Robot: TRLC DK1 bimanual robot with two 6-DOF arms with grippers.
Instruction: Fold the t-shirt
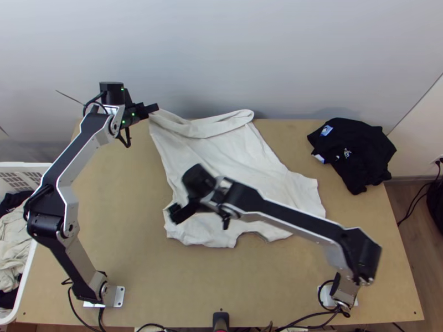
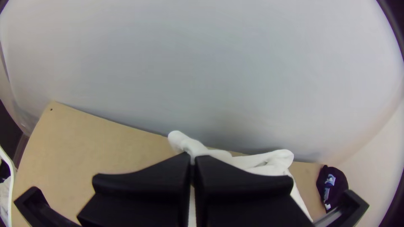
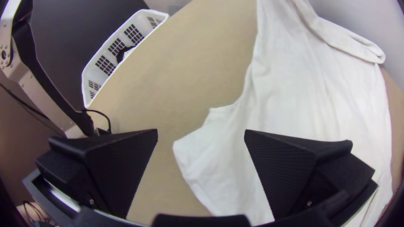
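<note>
One corner of the white shirt [image 1: 221, 152] on the table [image 1: 122, 221] is pinched in the left claw [image 2: 192, 155]; the right claw [image 3: 201, 133] is wide open. A hard tug could drag the shirt crooked.

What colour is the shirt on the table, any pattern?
Off-white, with no pattern visible on the T-shirt; the right wrist view shows it best.

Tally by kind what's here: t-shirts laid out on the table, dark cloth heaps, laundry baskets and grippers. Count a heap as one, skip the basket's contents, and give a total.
Off-white t-shirt: 1
Black cloth heap: 1 (garments within it can't be told apart)
White basket: 1
Grippers, left gripper and right gripper: 2
Total: 5
</note>
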